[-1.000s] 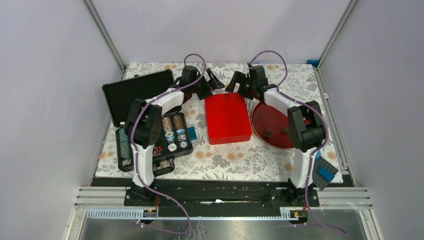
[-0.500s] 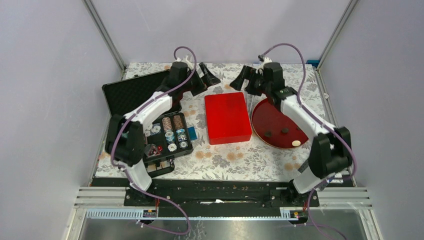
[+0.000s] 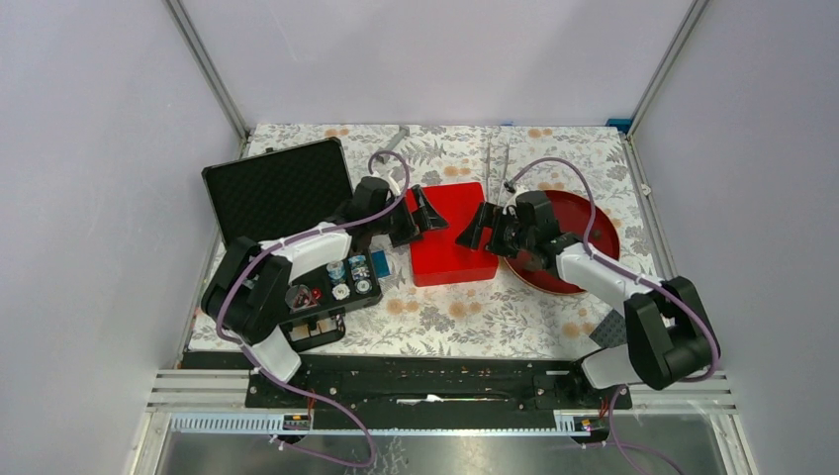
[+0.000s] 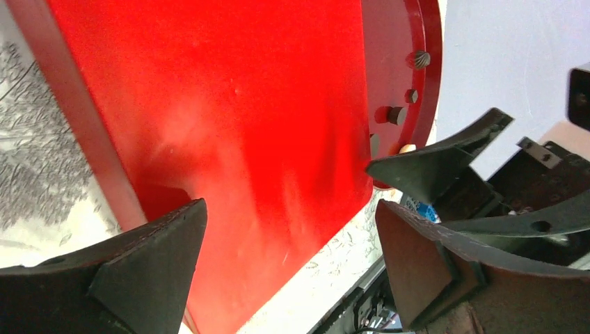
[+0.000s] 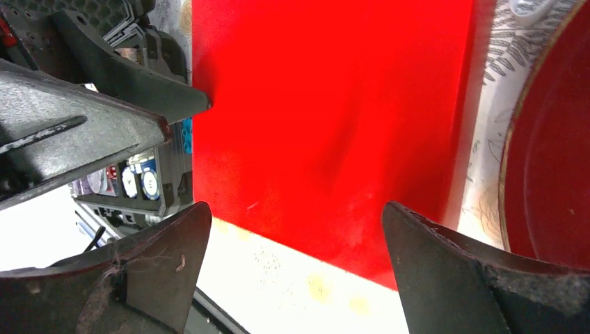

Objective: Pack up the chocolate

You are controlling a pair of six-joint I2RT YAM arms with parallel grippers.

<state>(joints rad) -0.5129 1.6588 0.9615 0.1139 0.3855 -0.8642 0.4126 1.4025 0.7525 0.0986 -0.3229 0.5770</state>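
A closed red box [image 3: 450, 242] lies mid-table, and it fills the left wrist view [image 4: 229, 118] and the right wrist view [image 5: 327, 104]. My left gripper [image 3: 431, 210] [image 4: 289, 229] hangs open and empty over the box's left part. My right gripper [image 3: 475, 228] [image 5: 296, 223] hangs open and empty over its right part, facing the left one. The round red plate [image 3: 592, 213] sits right of the box. In the left wrist view, small chocolate lumps [image 4: 395, 115] show on the plate [image 4: 424, 28], one of them pale tan. In the top view my right arm hides them.
An open black case [image 3: 307, 287] of striped chips sits at the left, its lid [image 3: 277, 188] laid back. Metal tongs [image 3: 495, 153] lie at the far edge. A small blue block [image 3: 380, 263] lies beside the case.
Both arms have pulled back from the far side of the table. Both grippers now sit low over the red box, facing each other.
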